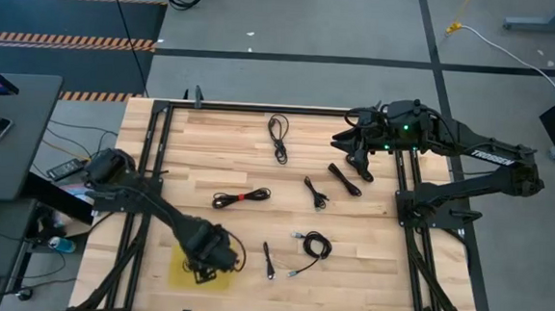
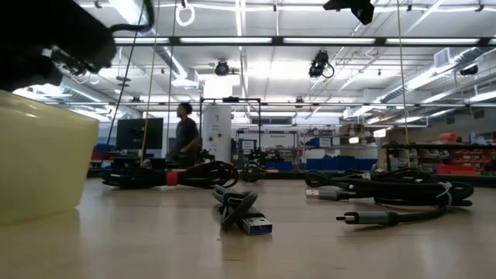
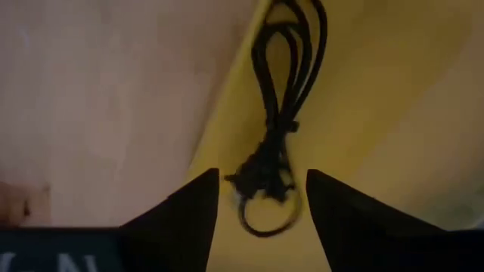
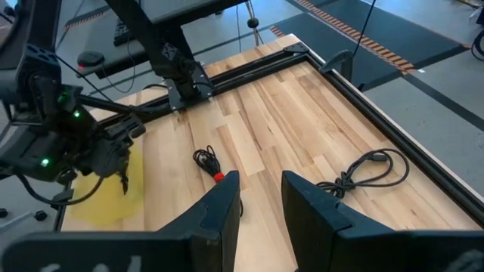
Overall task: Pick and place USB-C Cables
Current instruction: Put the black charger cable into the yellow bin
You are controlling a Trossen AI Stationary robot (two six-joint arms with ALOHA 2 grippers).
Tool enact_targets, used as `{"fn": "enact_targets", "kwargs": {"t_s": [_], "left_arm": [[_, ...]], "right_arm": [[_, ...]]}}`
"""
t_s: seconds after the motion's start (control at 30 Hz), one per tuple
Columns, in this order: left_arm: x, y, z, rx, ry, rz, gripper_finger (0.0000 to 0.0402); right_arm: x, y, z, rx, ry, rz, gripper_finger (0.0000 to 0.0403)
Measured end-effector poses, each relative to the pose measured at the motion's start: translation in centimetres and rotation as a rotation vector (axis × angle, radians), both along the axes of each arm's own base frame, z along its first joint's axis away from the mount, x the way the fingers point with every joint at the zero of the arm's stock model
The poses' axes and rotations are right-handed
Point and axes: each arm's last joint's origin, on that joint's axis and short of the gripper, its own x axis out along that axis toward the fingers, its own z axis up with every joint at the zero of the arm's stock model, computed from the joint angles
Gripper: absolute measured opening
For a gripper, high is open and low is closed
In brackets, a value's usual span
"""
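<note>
Hovering low over the yellow bin [image 1: 192, 266] at the near-left part of the worktop [image 1: 240, 144], the left tool [image 3: 262, 198] has its two dark fingers [image 3: 190, 208] spread apart, touching nothing. Between and just beyond them, a bundled black USB-C cable [image 3: 281, 113] lies on the bin's yellow floor, loops stretched away from the tool and a small knot of cord near the fingertips. In the right wrist view the left arm shows with the yellow bin under it.

Across the worktop, the right tool [image 4: 261, 198] hangs above the far-right part, fingers a little apart with nothing between them.

Other cables lie spread over the wood: a looped cable [image 1: 279, 136] near the far edge, a cable with a red tie [image 1: 241, 199] in the middle, a short cable [image 1: 316, 193] right of it, a thicker bundle [image 1: 345, 179] close under the right arm, a coiled cable [image 1: 312, 246] toward the near side, and a small straight cable [image 1: 267, 259] just left of that coil.

The low view shows the bin's pale wall [image 2: 43, 155] at the left and a person [image 2: 186, 133] standing in the room beyond.
</note>
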Motion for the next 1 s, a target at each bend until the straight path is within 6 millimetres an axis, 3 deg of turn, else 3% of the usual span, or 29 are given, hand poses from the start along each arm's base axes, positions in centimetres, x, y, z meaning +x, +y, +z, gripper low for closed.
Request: {"fn": "enact_targets", "kwargs": {"t_s": [0.13,0.3,0.53,0.73,1.0], "left_arm": [[1.6,0.9,1.5,-0.017,-0.061,-0.012,0.0193],[3.7,1.0,5.2,0.018,-0.239,-0.098,0.0182],[4.8,2.6,11.8,0.415,-0.450,-0.165,0.0172],[5.9,5.6,15.7,0.587,-0.568,-0.056,0.0172],[6.7,10.0,18.1,0.803,-0.599,0.048,0.0172]], "right_arm": [[0.0,0.0,0.0,0.000,0.000,0.000,0.0105],[0.0,0.0,0.0,0.000,0.001,0.000,0.0105],[0.0,0.0,0.0,-0.016,0.004,0.008,0.0105],[-0.1,0.2,-0.2,0.012,0.024,0.057,0.0105],[0.7,2.5,-2.1,0.154,0.179,0.167,0.0105]]}}
